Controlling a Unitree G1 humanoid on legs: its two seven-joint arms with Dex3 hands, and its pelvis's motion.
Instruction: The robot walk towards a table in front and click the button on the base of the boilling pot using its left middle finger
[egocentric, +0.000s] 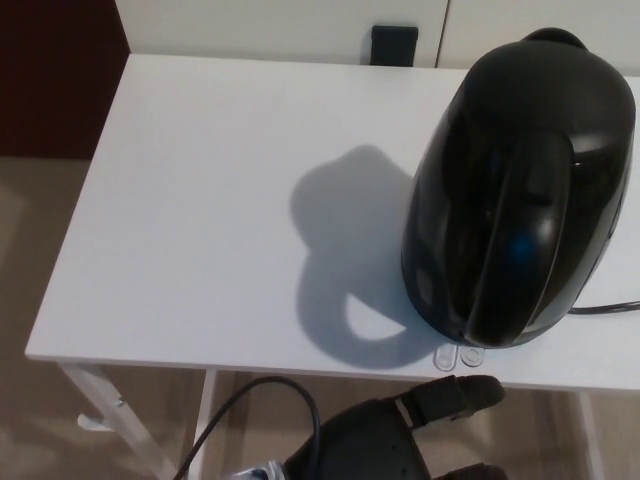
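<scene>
Head view: closed black kettle (520, 190) on table (200, 220)

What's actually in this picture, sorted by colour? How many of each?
Black: 4 (glossy black boiling pot, its black power cord, the robot's black hand, the black block at the table's back edge)
White: 2 (flat white table, the white panel behind it)
Clear: 2 (small clear button tabs at the pot's base)
Total: 8

- Bright, even light on the white table (200, 200).
- The black kettle (520, 190) throws a soft grey shadow (350, 260) leftward — light from the right.
- Faint sheen on the kettle — slightly soft focus overall.
</scene>
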